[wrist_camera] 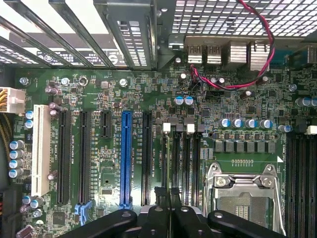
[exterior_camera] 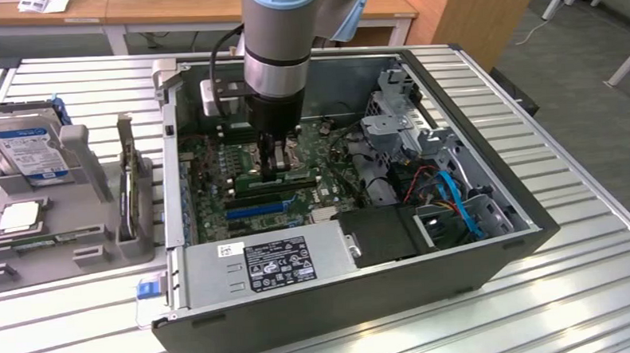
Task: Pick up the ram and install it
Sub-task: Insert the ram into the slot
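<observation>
In the exterior view the arm reaches straight down into the open computer case (exterior_camera: 488, 241). My gripper (exterior_camera: 275, 164) is shut on the ram (exterior_camera: 293, 177), a long green stick lying level along the memory slots (exterior_camera: 268, 196) of the motherboard (exterior_camera: 209, 189). The ram sits at the slots on the power supply's side of the processor socket; I cannot tell whether it is pressed in. In the wrist view the gripper (wrist_camera: 167, 194) has its dark fingertips (wrist_camera: 160, 192) almost together above the black memory slots (wrist_camera: 184, 163), beside the empty processor socket (wrist_camera: 242, 191). There the ram's thin edge cannot be made out.
A power supply (exterior_camera: 271, 262) fills the case's near corner, with drive bays and blue and orange cables (exterior_camera: 455, 198) on the exterior view's right. To the left, a grey holder (exterior_camera: 81, 167) carries a hard drive (exterior_camera: 27, 145), a silver processor (exterior_camera: 19, 217) and a dark expansion card (exterior_camera: 135, 192).
</observation>
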`<state>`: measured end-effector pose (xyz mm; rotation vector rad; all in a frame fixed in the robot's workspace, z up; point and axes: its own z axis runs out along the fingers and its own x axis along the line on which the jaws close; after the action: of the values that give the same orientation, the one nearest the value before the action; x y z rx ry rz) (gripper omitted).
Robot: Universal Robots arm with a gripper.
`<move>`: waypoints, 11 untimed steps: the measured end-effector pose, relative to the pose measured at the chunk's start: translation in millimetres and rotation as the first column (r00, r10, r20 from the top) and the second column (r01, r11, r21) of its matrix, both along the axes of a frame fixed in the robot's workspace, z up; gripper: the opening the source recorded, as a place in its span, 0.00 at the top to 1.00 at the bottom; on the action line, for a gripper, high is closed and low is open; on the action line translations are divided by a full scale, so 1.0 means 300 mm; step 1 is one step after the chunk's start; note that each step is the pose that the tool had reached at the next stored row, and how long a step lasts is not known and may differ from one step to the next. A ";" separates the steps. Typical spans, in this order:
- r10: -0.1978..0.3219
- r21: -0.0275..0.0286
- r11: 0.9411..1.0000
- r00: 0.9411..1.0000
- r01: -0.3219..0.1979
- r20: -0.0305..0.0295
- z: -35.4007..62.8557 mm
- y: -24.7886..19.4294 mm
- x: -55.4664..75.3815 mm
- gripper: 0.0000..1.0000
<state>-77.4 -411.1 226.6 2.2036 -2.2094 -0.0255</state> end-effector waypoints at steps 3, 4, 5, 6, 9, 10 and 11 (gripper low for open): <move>0.000 0.000 1.000 1.000 0.000 0.000 -0.005 0.000 0.000 0.88; 0.000 0.000 1.000 1.000 0.000 0.000 -0.006 0.000 0.000 0.88; 0.000 0.000 1.000 1.000 0.000 0.000 -0.008 0.000 0.000 0.88; 0.000 0.000 1.000 1.000 0.000 0.000 -0.008 0.000 0.000 0.88; 0.000 0.000 1.000 1.000 0.000 0.000 -0.008 0.000 0.000 0.88; 0.000 0.000 1.000 1.000 0.000 0.000 -0.008 0.000 0.000 0.88; 0.000 0.000 1.000 1.000 0.000 0.000 -0.009 0.000 0.000 0.88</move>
<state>-77.4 -411.1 223.9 2.2036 -2.2093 -0.0253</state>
